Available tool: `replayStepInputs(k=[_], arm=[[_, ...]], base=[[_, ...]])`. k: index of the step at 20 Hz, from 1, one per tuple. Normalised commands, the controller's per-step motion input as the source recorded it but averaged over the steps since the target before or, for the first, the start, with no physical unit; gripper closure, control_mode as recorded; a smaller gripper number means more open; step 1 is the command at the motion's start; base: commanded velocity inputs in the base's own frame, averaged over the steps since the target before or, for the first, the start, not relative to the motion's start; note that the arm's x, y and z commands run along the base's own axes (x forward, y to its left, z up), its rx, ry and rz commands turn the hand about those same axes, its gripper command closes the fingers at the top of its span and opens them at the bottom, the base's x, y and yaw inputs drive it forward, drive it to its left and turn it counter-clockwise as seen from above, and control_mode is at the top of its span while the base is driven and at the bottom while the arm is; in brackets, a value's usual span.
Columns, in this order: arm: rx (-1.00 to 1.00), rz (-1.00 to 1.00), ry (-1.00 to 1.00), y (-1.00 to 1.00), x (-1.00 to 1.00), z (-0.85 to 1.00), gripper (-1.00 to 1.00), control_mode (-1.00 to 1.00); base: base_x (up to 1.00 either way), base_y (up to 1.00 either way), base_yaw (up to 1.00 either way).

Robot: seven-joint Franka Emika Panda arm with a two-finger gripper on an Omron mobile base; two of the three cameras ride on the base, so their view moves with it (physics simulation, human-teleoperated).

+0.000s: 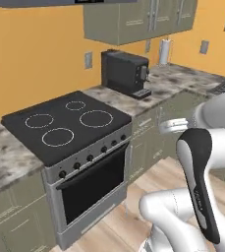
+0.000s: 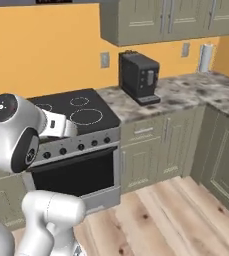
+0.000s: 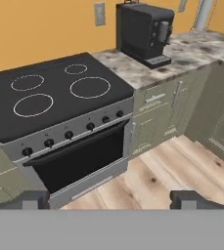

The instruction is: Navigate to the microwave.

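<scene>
The stove (image 1: 67,129), with a black cooktop, four ring burners and a dark oven door, stands between stretches of marbled counter (image 1: 180,81). A black coffee machine (image 1: 126,73) sits on the counter just right of the stove, against the orange wall, and a paper towel roll (image 1: 165,51) stands farther along near the corner. Green cabinets (image 2: 161,20) hang above. In the hand view the gripper (image 3: 111,201) has its jaws set wide with nothing between them. The microwave may be the dark strip at the top edge (image 1: 92,1), though too little shows to be sure.
</scene>
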Motion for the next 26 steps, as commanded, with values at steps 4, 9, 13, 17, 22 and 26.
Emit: replayStepInputs(k=[4,9,13,17,22,26], arm=[[0.0,0.0,0.0,0.0,0.0,0.0,-1.0,1.0],[0.0,0.0,0.0,0.0,0.0,0.0,-1.0,1.0],[0.0,0.0,0.0,0.0,0.0,0.0,-1.0,1.0],[0.0,0.0,0.0,0.0,0.0,0.0,-1.0,1.0],[0.0,0.0,0.0,0.0,0.0,0.0,-1.0,1.0],[0.0,0.0,0.0,0.0,0.0,0.0,-1.0,1.0]], base=[[0.0,-0.14,-0.95],[0.0,-0.14,-0.94],[0.0,-0.41,-0.85],[0.0,-0.83,-0.72],[0.0,-0.99,-0.68],[0.0,-0.98,-0.69]])
